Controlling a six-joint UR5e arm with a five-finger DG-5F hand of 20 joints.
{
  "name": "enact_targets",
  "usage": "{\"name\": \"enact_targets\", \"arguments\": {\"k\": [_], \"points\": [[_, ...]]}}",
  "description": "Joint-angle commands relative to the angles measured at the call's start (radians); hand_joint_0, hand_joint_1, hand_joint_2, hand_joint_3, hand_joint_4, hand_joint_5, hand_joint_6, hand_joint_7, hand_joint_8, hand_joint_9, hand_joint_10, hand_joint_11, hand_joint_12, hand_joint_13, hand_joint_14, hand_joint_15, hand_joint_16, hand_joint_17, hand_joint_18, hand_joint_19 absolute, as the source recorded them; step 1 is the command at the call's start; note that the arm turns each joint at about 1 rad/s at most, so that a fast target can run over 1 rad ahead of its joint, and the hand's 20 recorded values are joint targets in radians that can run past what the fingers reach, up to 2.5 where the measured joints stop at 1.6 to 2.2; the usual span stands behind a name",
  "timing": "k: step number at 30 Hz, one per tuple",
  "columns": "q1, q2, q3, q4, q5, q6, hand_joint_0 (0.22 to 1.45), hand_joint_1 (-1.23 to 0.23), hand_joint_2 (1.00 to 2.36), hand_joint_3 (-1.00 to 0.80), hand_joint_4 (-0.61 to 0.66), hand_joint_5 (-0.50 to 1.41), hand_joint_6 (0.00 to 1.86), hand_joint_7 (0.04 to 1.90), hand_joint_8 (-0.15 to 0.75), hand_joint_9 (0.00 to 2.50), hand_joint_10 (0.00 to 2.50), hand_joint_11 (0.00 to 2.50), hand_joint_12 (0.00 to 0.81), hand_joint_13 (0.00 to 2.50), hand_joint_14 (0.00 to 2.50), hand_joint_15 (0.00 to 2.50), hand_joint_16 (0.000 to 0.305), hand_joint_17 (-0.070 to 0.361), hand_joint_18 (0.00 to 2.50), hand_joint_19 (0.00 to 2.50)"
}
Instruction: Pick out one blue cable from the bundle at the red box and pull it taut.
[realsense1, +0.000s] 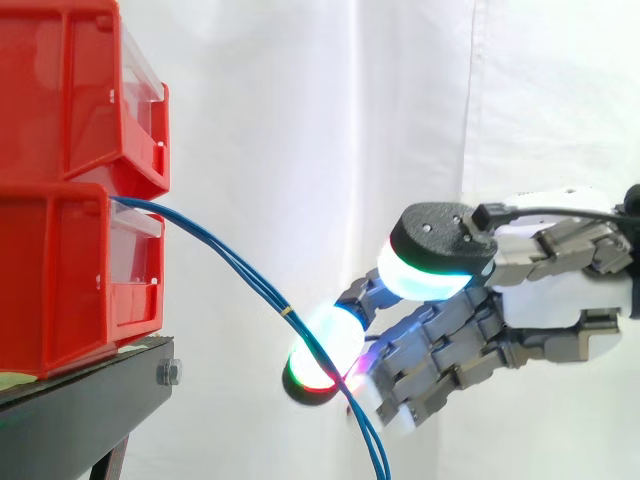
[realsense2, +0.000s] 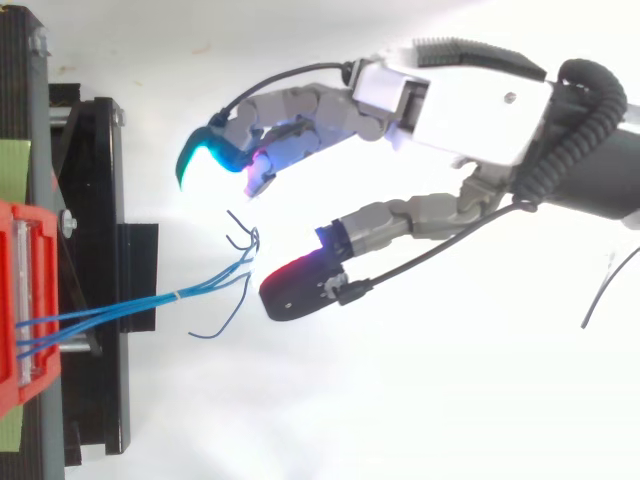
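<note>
Loose blue cables (realsense2: 130, 308) end btwn spread fingers of hand (realsense2: 470, 100), prob. untouched.

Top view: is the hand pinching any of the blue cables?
No, the blue cables end loose in the open gap between the hand's spread thumb and fingers.

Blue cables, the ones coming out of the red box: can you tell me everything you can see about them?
The blue cables are a few thin, smooth strands, probably plastic-coated wire. They come out of the front of the lower red box and sag in a slack curve down toward the hand. A small pale tie binds them together. Past it, the loose ends fan out and curl. Seen from above, the ends lie in the open hand's gap, not pinched.
</note>
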Motion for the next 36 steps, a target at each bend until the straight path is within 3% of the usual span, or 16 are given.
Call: {"name": "enact_targets", "arguments": {"k": [1,3,8,12,15,26,36], "points": [[0.000,-0.033,0.025,0.026,-0.033,0.005,0.52,-0.70,1.00,-0.50,0.22,-0.17,0.50,0.88,0.273,0.74,0.02,0.47,0.323,0.63,0.01,0.37,0.046,0.104,0.49,0.45],[0.003,-0.033,0.025,0.063,-0.049,0.002,0.51,-0.73,1.00,-0.50,0.22,-0.17,0.50,0.90,0.273,0.72,0.02,0.48,0.326,0.63,0.02,0.37,0.047,0.105,0.49,0.44],[0.003,-0.033,0.023,0.084,-0.053,-0.001,0.51,-0.77,1.00,-0.50,0.22,-0.17,0.50,0.97,0.268,0.72,0.02,0.49,0.325,0.63,0.02,0.38,0.047,0.106,0.51,0.45],[-0.003,-0.085,0.027,0.159,-0.066,0.026,0.52,-0.77,1.00,-0.50,0.23,-0.16,0.50,1.00,0.267,0.72,0.02,0.50,0.325,0.64,0.02,0.38,0.047,0.105,0.52,0.47],[0.000,-0.089,0.033,0.193,-0.081,0.034,0.53,-0.75,1.00,-0.50,0.22,-0.15,0.50,1.02,0.268,0.74,0.02,0.50,0.320,0.64,0.02,0.39,0.046,0.103,0.53,0.47],[0.003,-0.112,0.034,0.233,-0.087,0.028,0.56,-0.69,1.00,-0.50,0.19,-0.13,0.50,1.11,0.270,0.78,0.02,0.52,0.319,0.67,0.02,0.41,0.045,0.100,0.54,0.50],[0.004,-0.120,0.034,0.239,-0.133,0.031,0.59,-0.69,1.00,-0.47,0.17,-0.12,0.50,1.15,0.268,0.80,0.02,0.53,0.317,0.68,0.02,0.41,0.044,0.099,0.56,0.51]]}}
